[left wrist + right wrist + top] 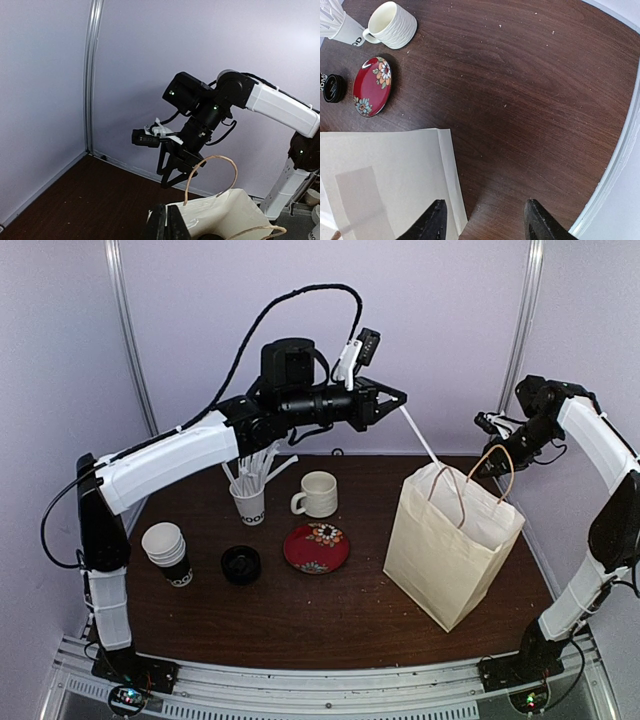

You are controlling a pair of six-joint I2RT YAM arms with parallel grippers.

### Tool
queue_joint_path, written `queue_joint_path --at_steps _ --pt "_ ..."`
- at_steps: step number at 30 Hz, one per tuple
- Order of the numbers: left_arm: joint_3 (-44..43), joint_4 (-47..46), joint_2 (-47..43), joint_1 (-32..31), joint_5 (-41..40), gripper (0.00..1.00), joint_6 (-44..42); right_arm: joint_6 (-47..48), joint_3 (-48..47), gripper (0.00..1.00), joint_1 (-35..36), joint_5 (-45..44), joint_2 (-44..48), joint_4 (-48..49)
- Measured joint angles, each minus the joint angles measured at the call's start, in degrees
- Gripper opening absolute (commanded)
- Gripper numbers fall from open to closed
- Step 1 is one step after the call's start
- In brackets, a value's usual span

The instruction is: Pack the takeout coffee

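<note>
The left arm reaches high over the table. The left gripper has its fingers pinched narrow on the top end of a white straw, which slants down to the open mouth of the bag. The bag stands upright on the right half of the table. The right gripper hovers over the bag's far right corner with its fingers part open, holding nothing. One finger is above the paper, the other above bare wood. A handle arches just beside those fingers, but whether they touch cannot be told. A small stack of black lids stands on the left half of the table, well apart from the bag. It is between a red plate and a white-rimmed cup stack. Behind it stand a straw cup and a cream mug. A dark shape shows in the bag's mouth, too cropped to identify
</note>
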State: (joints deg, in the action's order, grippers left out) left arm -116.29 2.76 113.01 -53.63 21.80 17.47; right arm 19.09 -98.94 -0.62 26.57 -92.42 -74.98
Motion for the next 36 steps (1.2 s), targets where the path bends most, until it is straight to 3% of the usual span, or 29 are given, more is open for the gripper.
queue_joint_path --at_steps 8,14,18,25,32,36 --pt "-11.4 -0.7 11.3 -3.8 8.1 0.01 12.5 0.0 0.1 0.56 0.0 0.2 0.0 0.1" --pt "-16.2 3.7 17.3 -5.8 11.7 0.58 19.5 0.0 0.1 0.56 0.0 0.3 -0.3 0.0" --pt "-16.3 10.1 17.3 -5.7 9.1 0.70 17.8 0.0 0.1 0.56 0.0 0.4 -0.3 0.0" --pt "-12.3 18.6 10.5 -4.5 -0.6 0.72 6.6 0.2 0.1 0.56 0.0 0.4 -0.3 0.0" --pt "6.9 18.9 -14.2 0.5 -21.3 0.61 -6.6 0.2 0.1 0.56 0.0 0.8 -0.3 0.0" --pt "21.0 18.5 -26.1 7.9 -32.2 0.61 -8.6 0.2 0.1 0.56 0.0 0.9 -0.3 0.0"
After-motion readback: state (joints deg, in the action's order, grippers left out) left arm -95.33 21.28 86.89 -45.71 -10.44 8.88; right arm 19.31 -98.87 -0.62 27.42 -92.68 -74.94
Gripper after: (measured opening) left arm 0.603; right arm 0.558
